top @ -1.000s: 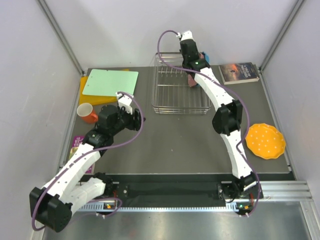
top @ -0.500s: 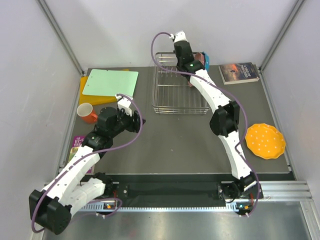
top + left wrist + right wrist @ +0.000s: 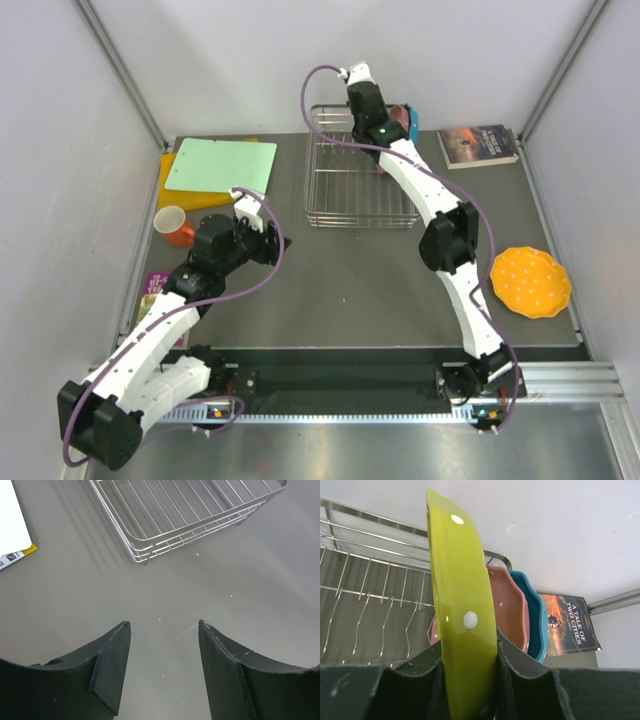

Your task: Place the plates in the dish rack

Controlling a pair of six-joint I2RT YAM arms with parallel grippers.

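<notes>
Right wrist view: the right pincer (image 3: 470, 652), clamped on the upright yellow-green plate (image 3: 457, 580), has shifted left over the dish rack (image 3: 380, 587) beside the standing pink plate (image 3: 509, 605) and blue plate (image 3: 534, 617), so lowering it looks next, while the left pincer (image 3: 164, 625) hangs apart, empty.

Yellow-green plate (image 3: 462, 630) rim hidden between fingers (image 3: 525, 680), pink plate (image 3: 509, 612) half behind it, dish rack (image 3: 370, 516) cropped left

Dish rack (image 3: 360, 185) sat far-centre on table (image 3: 350, 290) | cutting board (image 3: 220, 165) to its left, mug (image 3: 175, 226) before the board | book (image 3: 478, 145) right of rack | two plates (image 3: 512, 605) stood on edge at rack's right end, third plate (image 3: 462, 630) just left of them | fourth plate (image 3: 530, 282) lay flat by table's right edge
</notes>
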